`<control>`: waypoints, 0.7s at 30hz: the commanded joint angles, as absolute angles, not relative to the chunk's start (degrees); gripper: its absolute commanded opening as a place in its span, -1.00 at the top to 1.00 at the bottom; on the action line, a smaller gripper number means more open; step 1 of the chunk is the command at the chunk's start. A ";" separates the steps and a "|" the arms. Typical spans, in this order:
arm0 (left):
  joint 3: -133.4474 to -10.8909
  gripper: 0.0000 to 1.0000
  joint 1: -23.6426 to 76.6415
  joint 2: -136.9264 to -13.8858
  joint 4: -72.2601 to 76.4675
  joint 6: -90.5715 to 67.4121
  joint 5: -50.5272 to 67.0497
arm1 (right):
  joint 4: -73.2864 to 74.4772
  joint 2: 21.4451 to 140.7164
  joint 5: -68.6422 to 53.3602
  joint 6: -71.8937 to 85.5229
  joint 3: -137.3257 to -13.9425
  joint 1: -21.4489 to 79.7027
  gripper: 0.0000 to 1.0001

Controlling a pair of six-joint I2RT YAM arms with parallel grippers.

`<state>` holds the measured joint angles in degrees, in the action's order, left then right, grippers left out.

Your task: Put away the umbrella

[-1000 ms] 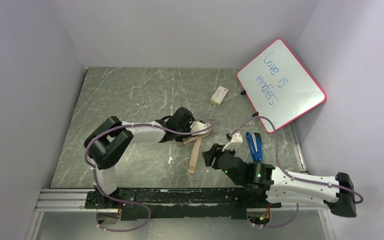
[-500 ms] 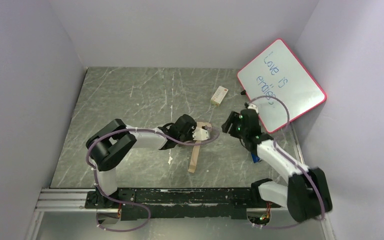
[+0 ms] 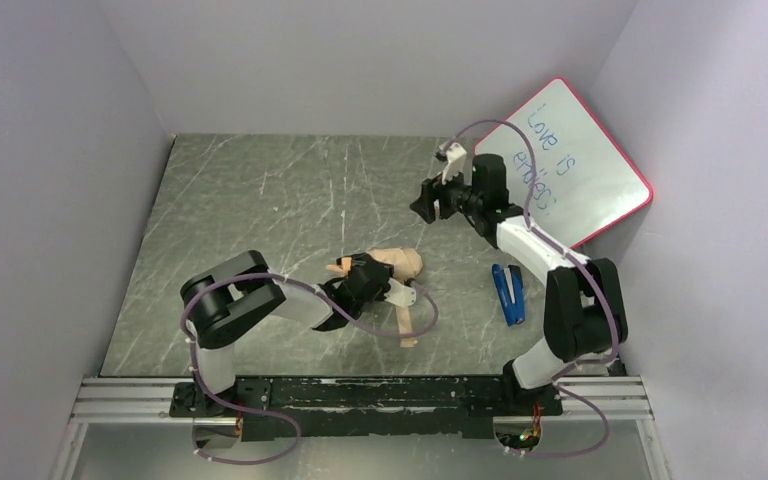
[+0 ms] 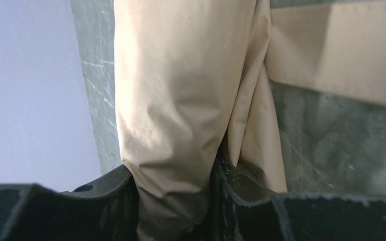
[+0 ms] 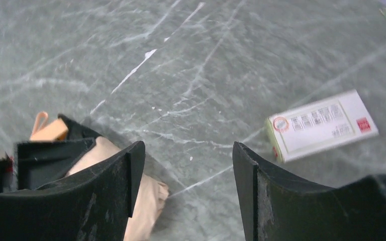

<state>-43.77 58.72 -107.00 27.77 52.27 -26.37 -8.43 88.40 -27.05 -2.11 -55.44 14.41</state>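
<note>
The umbrella [image 3: 403,263] is a folded tan bundle lying mid-table, its tan strap [image 3: 403,326] trailing toward the near edge. My left gripper [image 3: 380,274] is shut on it. In the left wrist view the beige fabric [image 4: 181,100] is pinched between the two black jaws of the left gripper [image 4: 173,201]. My right gripper [image 3: 426,206] hangs over the far part of the table, open and holding nothing. In the right wrist view the right gripper [image 5: 188,145] frames bare table, with the umbrella [image 5: 143,201] and its orange handle [image 5: 49,129] at the lower left.
A pink-framed whiteboard [image 3: 570,165] leans in the far right corner. A small blue stapler-like object [image 3: 507,293] lies on the right. A small white box [image 5: 321,125] lies just right of the right gripper. Walls close in the left, far and right sides.
The right arm swung from the near right up to the far side, and its jaws widened. The left gripper turned the umbrella.
</note>
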 commanded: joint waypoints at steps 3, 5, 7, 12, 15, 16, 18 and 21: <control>-38.18 0.90 61.92 -111.18 28.35 57.59 -32.07 | 20.52 96.36 -47.94 -39.68 -67.93 13.89 -0.36; -37.91 0.91 62.54 -111.63 29.11 58.18 -32.74 | 30.48 99.09 -51.07 -50.15 -71.80 13.89 -0.36; -37.59 0.90 62.91 -112.00 29.96 58.71 -33.46 | 38.58 101.69 -52.19 -56.37 -75.27 13.89 -0.36; -36.79 0.91 63.66 -113.08 32.87 60.77 -35.73 | 50.99 107.07 -52.53 -64.95 -81.37 14.25 -0.36; -36.37 0.90 64.13 -114.08 35.08 61.93 -37.19 | 51.89 107.92 -53.67 -66.93 -81.23 15.49 -0.39; -36.08 0.90 64.38 -114.35 36.03 62.42 -37.65 | 50.70 107.88 -53.59 -66.74 -80.69 16.04 -0.40; -35.59 0.90 64.69 -114.64 37.62 63.02 -38.16 | 47.36 107.69 -52.57 -64.92 -79.55 17.37 -0.44; -35.46 0.90 64.93 -114.81 37.91 63.27 -38.17 | 45.62 108.56 -51.48 -64.46 -79.28 18.63 -0.50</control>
<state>-38.11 64.16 -111.85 44.18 61.21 -37.45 46.37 108.03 -51.05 -62.46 -79.77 16.75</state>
